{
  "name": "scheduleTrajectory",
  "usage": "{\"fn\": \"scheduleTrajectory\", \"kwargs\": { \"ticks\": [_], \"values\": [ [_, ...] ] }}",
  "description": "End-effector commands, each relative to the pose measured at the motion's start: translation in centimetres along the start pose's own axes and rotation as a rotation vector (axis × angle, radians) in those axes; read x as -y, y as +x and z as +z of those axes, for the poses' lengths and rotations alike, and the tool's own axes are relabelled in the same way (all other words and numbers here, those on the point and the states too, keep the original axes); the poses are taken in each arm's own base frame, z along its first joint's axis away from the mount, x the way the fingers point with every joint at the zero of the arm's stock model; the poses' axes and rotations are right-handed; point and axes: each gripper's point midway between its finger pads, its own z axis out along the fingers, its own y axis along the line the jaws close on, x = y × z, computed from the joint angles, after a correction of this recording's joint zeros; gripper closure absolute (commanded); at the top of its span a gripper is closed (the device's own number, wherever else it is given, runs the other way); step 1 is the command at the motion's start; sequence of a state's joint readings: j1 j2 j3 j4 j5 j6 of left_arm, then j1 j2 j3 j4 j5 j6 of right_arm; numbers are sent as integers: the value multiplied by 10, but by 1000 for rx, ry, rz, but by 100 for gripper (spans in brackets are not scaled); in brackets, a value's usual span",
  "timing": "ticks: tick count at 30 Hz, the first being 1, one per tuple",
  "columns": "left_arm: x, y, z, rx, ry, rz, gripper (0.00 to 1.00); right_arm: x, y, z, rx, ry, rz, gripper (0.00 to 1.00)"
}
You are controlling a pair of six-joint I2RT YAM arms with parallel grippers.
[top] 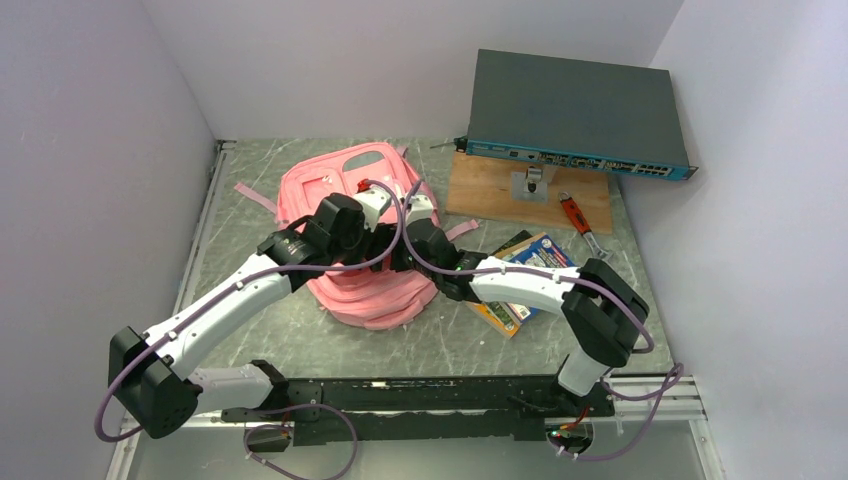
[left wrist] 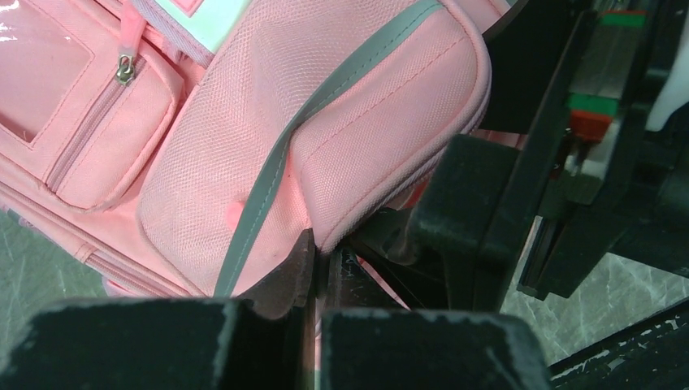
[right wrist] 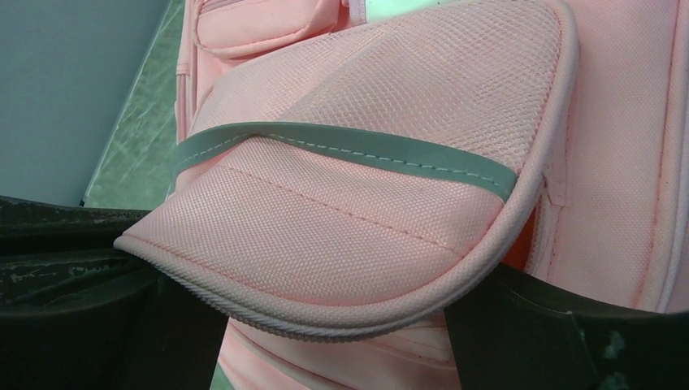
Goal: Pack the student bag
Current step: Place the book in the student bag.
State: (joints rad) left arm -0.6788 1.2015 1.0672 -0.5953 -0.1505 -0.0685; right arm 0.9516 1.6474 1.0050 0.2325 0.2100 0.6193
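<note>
Straddling a flap (right wrist: 349,244) of the student bag (right wrist: 617,122), jaws apart, the right end effector (right wrist: 325,317) may drop it, while the left end effector (left wrist: 315,268), pinched together alongside, could snag fabric.

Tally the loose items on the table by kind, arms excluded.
student bag: 1
network switch: 1
wooden board: 1
small grey metal part: 1
red-handled item: 1
book: at least 2 seen, partly hidden
Total: at least 7
</note>
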Motion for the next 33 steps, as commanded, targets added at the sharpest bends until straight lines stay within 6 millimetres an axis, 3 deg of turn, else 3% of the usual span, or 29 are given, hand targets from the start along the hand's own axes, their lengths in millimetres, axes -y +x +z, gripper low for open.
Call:
{"fn": "scheduleTrajectory", "kwargs": {
  "ticks": [1,5,9,17,20,28,33],
  "values": [
    [1,-44,-12,140,-4,-51,100,-11,-27,-16,58,-26,-41,10],
    [4,-44,-11,137,13,-49,100,-14,-31,-28,74,-58,-40,10],
    [4,-42,-9,130,10,-42,100,-34,-33,-38,63,-165,-40,16],
    [7,-44,-11,154,35,-39,100,-45,-12,-41,40,-264,27,55],
    [8,-43,-10,150,40,-36,100,-50,-3,-41,45,-291,33,59],
    [20,-47,-16,163,111,-22,100,-39,-14,-10,118,-215,32,66],
    [5,-49,-19,197,36,-27,100,-22,-34,9,185,-137,63,70]
  ]
}}
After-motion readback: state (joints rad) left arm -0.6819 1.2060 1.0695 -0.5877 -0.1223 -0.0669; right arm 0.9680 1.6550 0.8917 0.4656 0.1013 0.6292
